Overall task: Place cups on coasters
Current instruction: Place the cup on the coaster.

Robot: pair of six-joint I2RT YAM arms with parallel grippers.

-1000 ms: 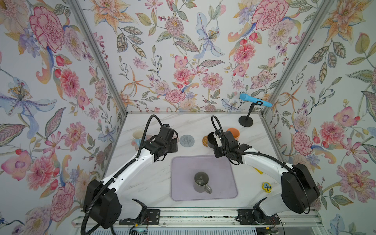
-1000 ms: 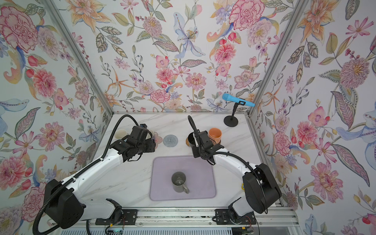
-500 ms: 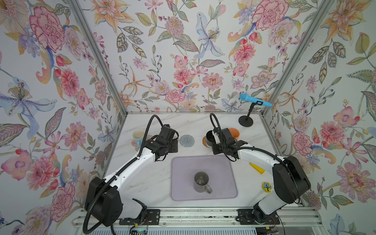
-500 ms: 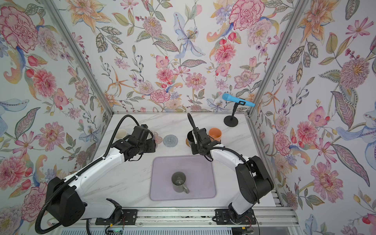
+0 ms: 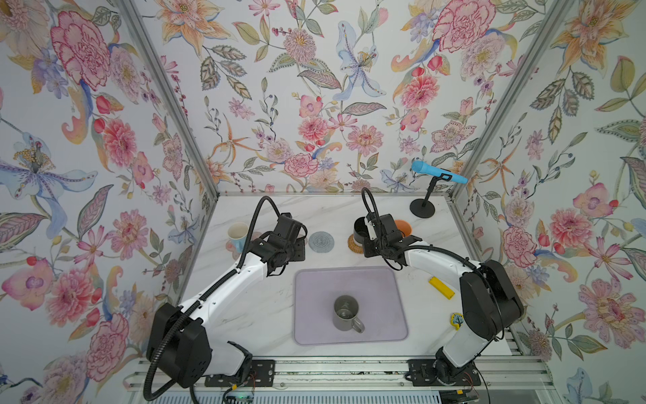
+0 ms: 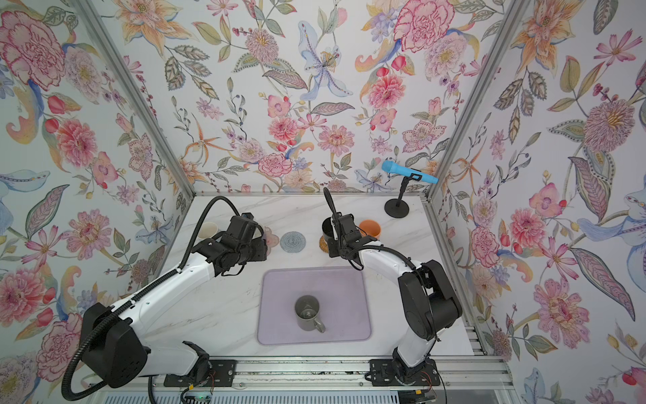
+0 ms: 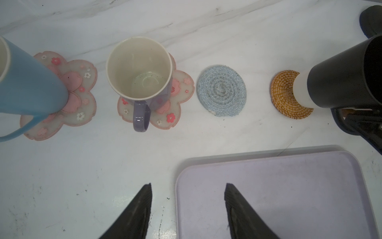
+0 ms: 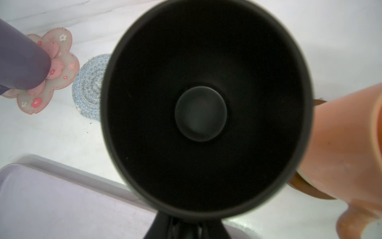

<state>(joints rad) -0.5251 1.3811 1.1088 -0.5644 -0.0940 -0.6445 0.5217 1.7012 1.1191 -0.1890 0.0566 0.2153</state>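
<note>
In both top views my right gripper (image 5: 367, 242) is shut on the black cup (image 5: 360, 228), which is held just above the woven tan coaster (image 5: 352, 245). The cup's dark inside (image 8: 206, 103) fills the right wrist view, with my right gripper (image 8: 187, 225) closed at its near side. My left gripper (image 7: 188, 198) hangs open and empty over the lilac mat's (image 7: 279, 196) edge. In front of it are the light blue cup (image 7: 31, 82) on a pink flower coaster (image 7: 82, 82), the purple-grey cup (image 7: 140, 70) on its flower coaster (image 7: 184, 89), and a bare grey ringed coaster (image 7: 221, 90). The peach cup (image 5: 403, 227) rests on a brown coaster (image 8: 306, 186). The grey cup (image 5: 346, 313) stands on the mat.
A blue microphone (image 5: 438, 175) on a black stand (image 5: 422, 211) occupies the back right corner. A yellow block (image 5: 442, 287) and a small patterned piece (image 5: 456, 320) lie right of the lilac mat (image 5: 314, 286). Flowered walls close in three sides.
My right arm has reached further back, carrying the black cup slightly rearward over the woven coaster. The left arm has barely moved.
</note>
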